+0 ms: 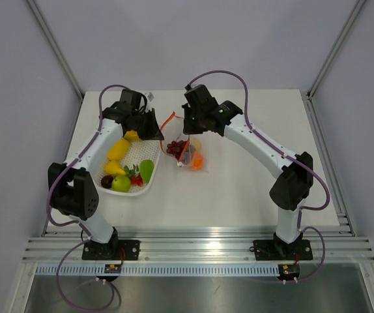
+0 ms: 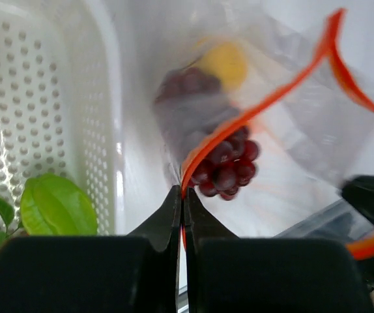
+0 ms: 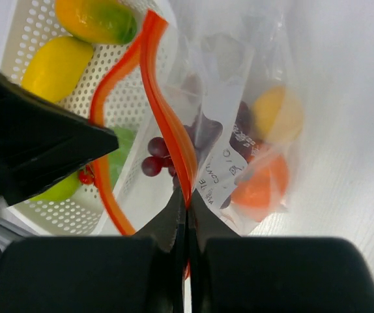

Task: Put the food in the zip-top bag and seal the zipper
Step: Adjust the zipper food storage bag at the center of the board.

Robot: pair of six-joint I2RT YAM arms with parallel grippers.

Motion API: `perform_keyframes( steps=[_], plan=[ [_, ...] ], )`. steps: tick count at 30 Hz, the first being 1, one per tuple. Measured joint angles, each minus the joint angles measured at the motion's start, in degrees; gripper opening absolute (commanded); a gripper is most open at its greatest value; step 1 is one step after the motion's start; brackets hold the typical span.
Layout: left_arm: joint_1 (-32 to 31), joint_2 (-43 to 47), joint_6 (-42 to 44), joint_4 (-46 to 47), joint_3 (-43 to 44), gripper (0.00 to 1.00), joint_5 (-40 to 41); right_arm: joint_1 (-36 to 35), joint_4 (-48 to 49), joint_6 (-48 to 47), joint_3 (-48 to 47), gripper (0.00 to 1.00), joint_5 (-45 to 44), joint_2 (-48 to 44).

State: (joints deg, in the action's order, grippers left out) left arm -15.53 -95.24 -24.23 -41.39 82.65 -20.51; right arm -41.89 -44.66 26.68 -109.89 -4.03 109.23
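The clear zip-top bag [image 1: 187, 153] lies right of the basket, its mouth lifted towards the back. It holds dark red grapes [image 2: 226, 166], a yellow fruit [image 3: 277, 112] and an orange fruit [image 3: 262, 186]. The red-orange zipper [image 1: 167, 121] is parted along most of its length. My left gripper [image 2: 183, 192] is shut on one strip of the zipper [image 2: 265, 101]. My right gripper [image 3: 187, 205] is shut on the other strip, across the open mouth. In the top view the left gripper [image 1: 156, 134] and right gripper [image 1: 188, 130] stand close together over the bag's mouth.
The white perforated basket [image 1: 149, 186] sits left of the bag, close against it. It holds a yellow fruit [image 1: 118, 149], a green apple [image 1: 121, 183], a green pepper [image 1: 146, 170] and some small red fruit. Grey walls enclose the white table.
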Motion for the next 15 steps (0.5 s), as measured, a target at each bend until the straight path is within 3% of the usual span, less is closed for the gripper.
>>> perform_keyframes(
  steps=[8,15],
  plan=[
    [-1.07,4.28,-1.33,-0.15,11.98,0.00,-9.31,2.05,-0.59,-0.63,0.79,0.00,-4.63,-6.16],
    [-1.36,3.15,-1.03,-0.63,10.86,0.00,-12.74,2.25,-0.61,-0.85,1.16,0.00,-5.99,-9.57]
  ],
)
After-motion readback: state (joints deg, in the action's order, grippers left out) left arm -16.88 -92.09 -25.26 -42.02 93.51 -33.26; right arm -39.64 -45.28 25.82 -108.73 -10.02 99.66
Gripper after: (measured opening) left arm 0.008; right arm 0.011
